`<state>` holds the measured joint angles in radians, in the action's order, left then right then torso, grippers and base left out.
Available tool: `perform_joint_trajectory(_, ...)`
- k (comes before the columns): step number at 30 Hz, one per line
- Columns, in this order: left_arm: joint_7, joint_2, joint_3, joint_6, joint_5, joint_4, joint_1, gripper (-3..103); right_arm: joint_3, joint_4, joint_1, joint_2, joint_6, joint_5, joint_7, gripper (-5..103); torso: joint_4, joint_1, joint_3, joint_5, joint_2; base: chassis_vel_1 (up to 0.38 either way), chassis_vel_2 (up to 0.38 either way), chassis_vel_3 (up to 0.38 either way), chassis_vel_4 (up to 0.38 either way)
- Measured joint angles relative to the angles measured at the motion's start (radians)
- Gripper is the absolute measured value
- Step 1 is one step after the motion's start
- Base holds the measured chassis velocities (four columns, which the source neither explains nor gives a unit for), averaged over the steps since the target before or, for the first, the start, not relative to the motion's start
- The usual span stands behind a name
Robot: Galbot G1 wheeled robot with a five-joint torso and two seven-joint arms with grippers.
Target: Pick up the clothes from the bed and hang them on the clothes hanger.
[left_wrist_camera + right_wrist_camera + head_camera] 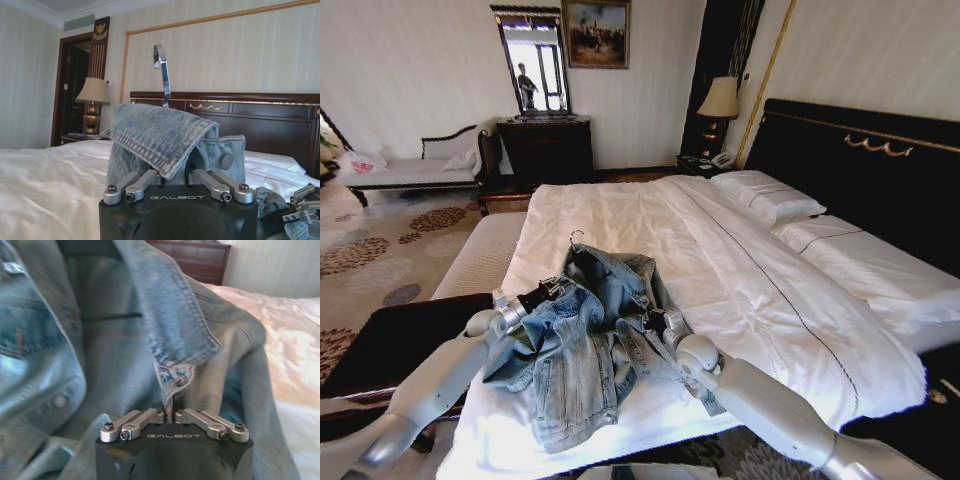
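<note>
From the head view, my left gripper [552,290] and right gripper [660,322] both pinch the jacket [590,340], bunched at the foot of the bed [740,270] with the hanger [582,250] inside. Left wrist: fingers clamped on the collar, hook upright. Right wrist: fingers closed on the front edge. An uneven pull could slide the faded denim off the hanger.

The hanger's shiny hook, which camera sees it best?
The left wrist view: the hook stands tall above the jacket against the plain wall. In the head view it is a tiny curl by the collar. In the right wrist view denim fills much of the picture.
</note>
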<state>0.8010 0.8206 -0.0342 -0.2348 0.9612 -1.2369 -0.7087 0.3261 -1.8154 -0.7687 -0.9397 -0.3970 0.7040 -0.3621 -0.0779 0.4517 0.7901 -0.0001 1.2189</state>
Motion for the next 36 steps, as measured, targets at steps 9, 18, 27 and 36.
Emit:
perform_joint_trajectory(9,0.002,0.021,0.011,-0.002,-0.015,0.033,0.013,17,0.001,-0.107,-0.030,0.053,-0.001,-0.021,0.038,37,-0.0001,0.000,0.000,0.0001,0.000,0.000,0.000,0.000,0.000)
perform_joint_trajectory(18,0.004,0.030,0.016,-0.004,-0.022,0.044,0.017,17,-0.079,-0.210,-0.084,0.114,0.059,-0.059,0.074,70,-0.0007,0.000,0.000,0.0002,0.000,0.000,0.000,0.000,0.000)
perform_joint_trajectory(27,-0.002,0.019,0.011,-0.003,-0.026,0.008,0.001,17,-0.053,-0.041,0.172,-0.001,0.078,0.020,0.063,99,0.0001,0.000,0.000,0.0000,0.000,0.000,0.000,0.000,0.000)
perform_joint_trajectory(36,-0.002,0.015,0.012,-0.001,-0.026,0.007,0.004,17,0.055,0.135,0.281,-0.096,0.090,-0.129,0.153,100,-0.0003,0.000,0.000,-0.0001,0.000,0.000,0.000,0.000,0.000)
